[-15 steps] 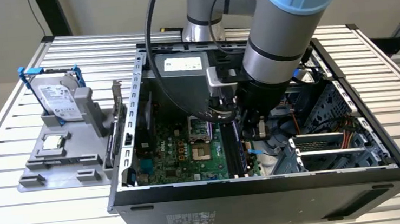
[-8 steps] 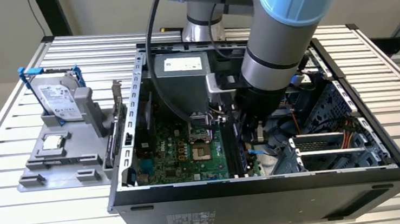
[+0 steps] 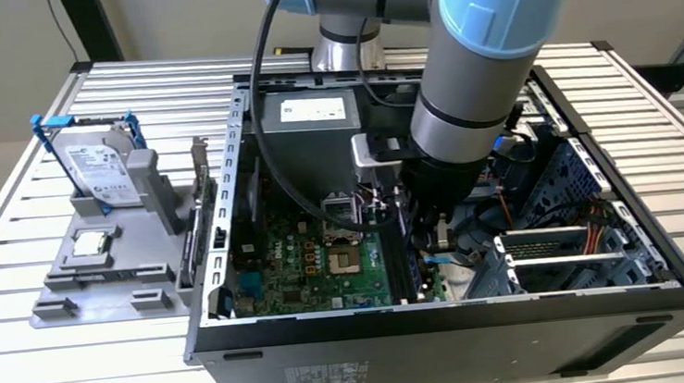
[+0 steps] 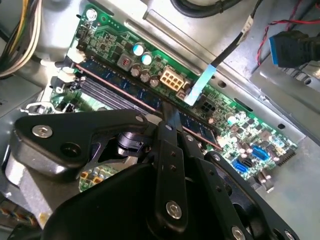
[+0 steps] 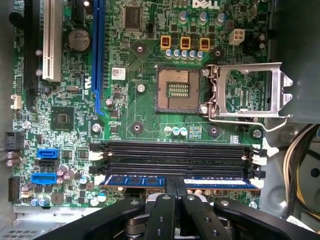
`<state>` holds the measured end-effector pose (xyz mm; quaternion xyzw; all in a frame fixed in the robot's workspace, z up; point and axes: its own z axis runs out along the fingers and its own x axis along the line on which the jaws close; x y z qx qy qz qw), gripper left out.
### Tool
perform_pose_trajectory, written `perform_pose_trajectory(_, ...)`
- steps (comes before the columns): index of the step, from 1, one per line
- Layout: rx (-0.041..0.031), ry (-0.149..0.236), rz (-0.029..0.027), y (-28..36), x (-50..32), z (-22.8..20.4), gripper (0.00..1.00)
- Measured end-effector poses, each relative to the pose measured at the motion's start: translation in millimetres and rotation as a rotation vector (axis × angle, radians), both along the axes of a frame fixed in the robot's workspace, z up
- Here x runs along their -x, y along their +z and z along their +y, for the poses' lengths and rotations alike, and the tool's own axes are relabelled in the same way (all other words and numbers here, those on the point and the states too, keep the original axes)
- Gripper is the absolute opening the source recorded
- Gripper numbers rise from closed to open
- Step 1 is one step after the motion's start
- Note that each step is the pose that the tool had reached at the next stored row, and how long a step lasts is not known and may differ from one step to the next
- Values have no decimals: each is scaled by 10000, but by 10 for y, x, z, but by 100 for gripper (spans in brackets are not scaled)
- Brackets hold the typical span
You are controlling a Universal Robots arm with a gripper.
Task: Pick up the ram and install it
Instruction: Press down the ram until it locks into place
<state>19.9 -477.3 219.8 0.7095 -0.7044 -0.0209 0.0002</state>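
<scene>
Blue-green ram (image 5: 150,180) sits in the slot nearest the fingers (image 5: 175,184), which are closed thin on its top edge; full seating I cannot tell.

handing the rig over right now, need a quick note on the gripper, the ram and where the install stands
Gripper: down inside the open computer case, fingers shut on the ram.
Ram: a blue-labelled stick lying along the memory slot nearest the gripper, held at its middle. Both wrist views show it in line with that slot.
Other three memory slots: empty. CPU socket: empty, its bracket open.
Done: ram picked up and brought to its slot.
Left: I cannot tell whether it is fully seated or the end clips have closed; the gripper has not let go.
</scene>
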Motion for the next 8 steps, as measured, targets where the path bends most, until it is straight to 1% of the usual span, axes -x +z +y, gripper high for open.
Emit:
perform_pose_trajectory(4,-6,0,-2,-2,-1,1,0)
perform_pose_trajectory(5,-11,0,-4,5,-1,2,0)
perform_pose_trajectory(7,-40,1,-10,42,-2,6,0)
perform_pose_trajectory(8,-18,2,-5,77,-2,5,0)
